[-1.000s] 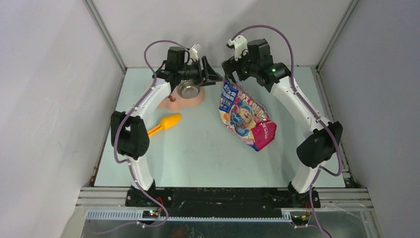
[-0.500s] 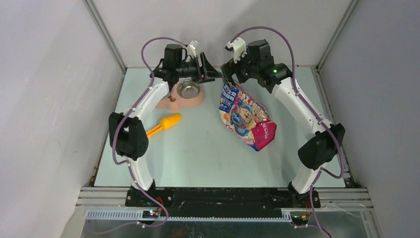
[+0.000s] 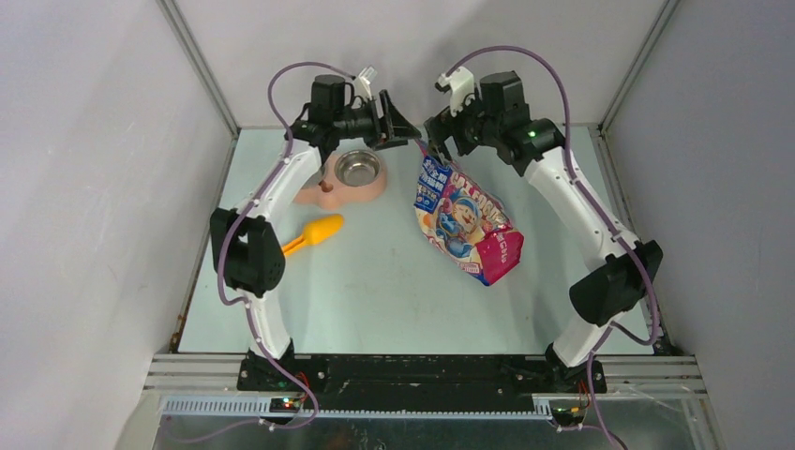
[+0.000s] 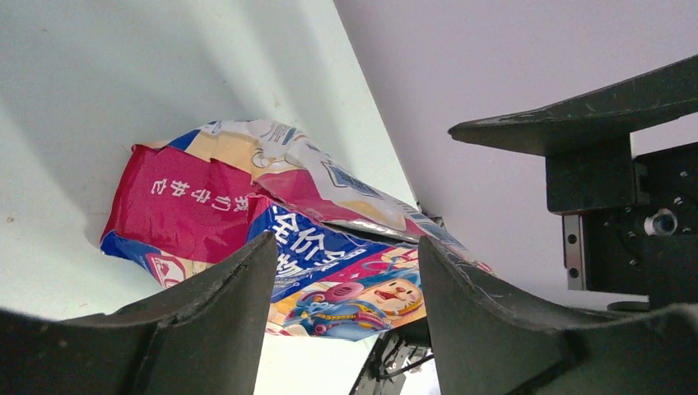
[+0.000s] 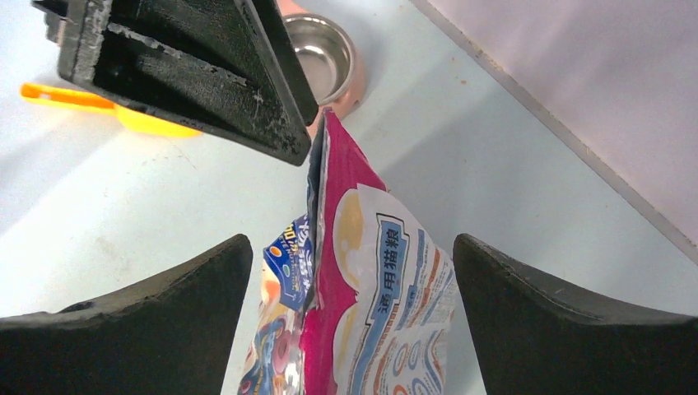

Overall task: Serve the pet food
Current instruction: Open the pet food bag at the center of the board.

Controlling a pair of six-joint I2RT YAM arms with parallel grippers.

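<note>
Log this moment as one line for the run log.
left gripper open beside cat food bag top | right gripper open, straddling bag top | bag on table | orange scoop untouched

Between the right jaws we see the pet food bag (image 5: 362, 271), a glossy printed film, creased and catching glare. Both pairs of jaws look like matt black plastic, scuffed and grainy along the edges. Just past the left jaws sits a polished metal bowl (image 5: 325, 53) in a smooth pink plastic feeder (image 3: 314, 195). The orange scoop (image 3: 314, 232) is smooth plastic and the table (image 3: 375, 281) is matt.
</note>
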